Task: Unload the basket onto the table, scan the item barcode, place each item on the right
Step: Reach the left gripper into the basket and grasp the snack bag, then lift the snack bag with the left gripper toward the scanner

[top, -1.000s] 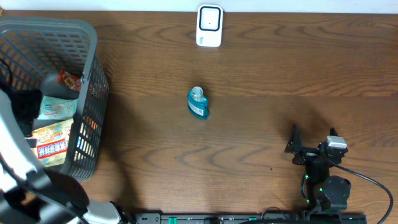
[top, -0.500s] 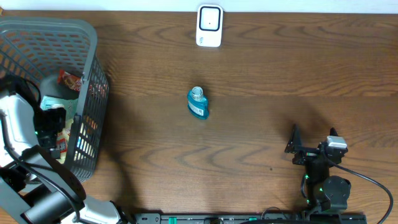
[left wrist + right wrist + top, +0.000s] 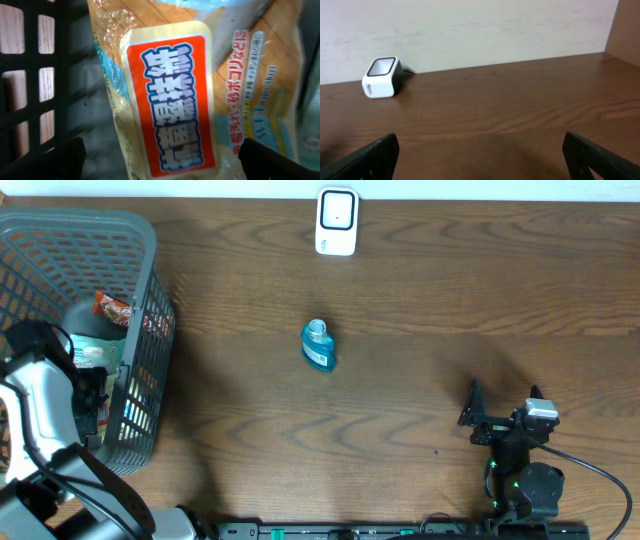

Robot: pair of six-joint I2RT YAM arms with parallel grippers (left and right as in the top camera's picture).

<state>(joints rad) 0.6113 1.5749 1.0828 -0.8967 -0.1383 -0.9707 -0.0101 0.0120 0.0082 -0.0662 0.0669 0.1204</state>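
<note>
Overhead, I saw my left arm (image 3: 45,395) down inside the grey plastic mesh basket (image 3: 140,240) at the table's left edge, covering most of its contents. A red snack packet (image 3: 112,308) showed just beyond the arm. The white box-shaped barcode scanner (image 3: 337,222) stood at the far edge of the brown wooden table (image 3: 420,300), well apart from the basket. A small blue bottle (image 3: 318,346) lay nearer the middle. The right gripper (image 3: 470,408) sat at the front right.

Left wrist: the left gripper (image 3: 162,160) hung released, jaws spread wide and holding nothing. Close beneath and between them lay the cream-and-orange plastic-wrapped packet (image 3: 260,65). I couldn't tell whether they touched it. Its orange-red label (image 3: 170,100) carried big white, blue-edged Japanese characters running sideways, and I couldn't read the smaller orange print beside it.

Right wrist: the right gripper (image 3: 480,160) was likewise spread and empty. The scanner (image 3: 382,76) stood ahead to its left, well apart, against the pale wall (image 3: 495,30).
</note>
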